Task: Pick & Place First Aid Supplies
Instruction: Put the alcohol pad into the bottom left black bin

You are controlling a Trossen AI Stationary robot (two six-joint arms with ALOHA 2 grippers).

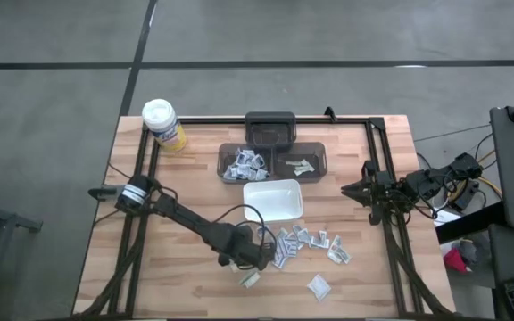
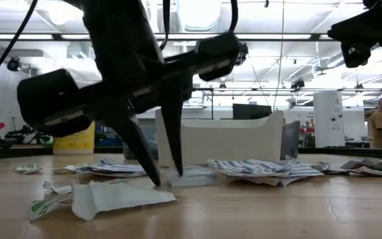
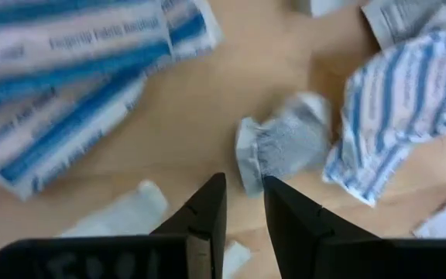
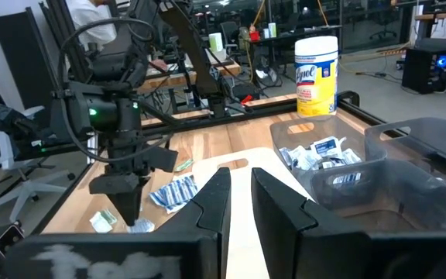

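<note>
Crumpled white packet [image 2: 121, 197], torn-looking paper w/ a greenish-printed scrap at its end, lies closest in the low view on the wood-grain tabletop [image 2: 277, 212]. Just behind it the left gripper [image 2: 166, 178] points down, two dark tapered fingers nearly touching the table, narrow gap between them, nothing clamped that I can make out. Flat blue-striped packets [image 2: 264, 167] fan out beside it; the white rectangular tray [image 2: 221, 139] stands behind, smooth plastic w/ a notched rim.

High view: left arm reaches diagonally across the butcher-block table to the loose scatter of first aid packets [image 1: 309, 239] in front of the white tray [image 1: 273, 199]. Two more packets lie apart nearer the front edge [image 1: 319, 285]. Behind the tray, a dark translucent two-compartment bin [image 1: 273, 161] holds a heap of packets in its left half, a few in the right. Yellow canister [image 1: 163, 123] w/ white lid at the back left. Right gripper [image 1: 357, 189] waits by the table's right edge.

Left wrist view: fingers [image 3: 207, 221] slightly apart, tips just beside a small crinkled grey-white packet [image 3: 285, 143]; glossy blue-banded packets [image 3: 68, 77] nearby.

Right wrist view: right fingers [image 4: 215, 201] a narrow gap apart, empty, aimed toward the white tray.
</note>
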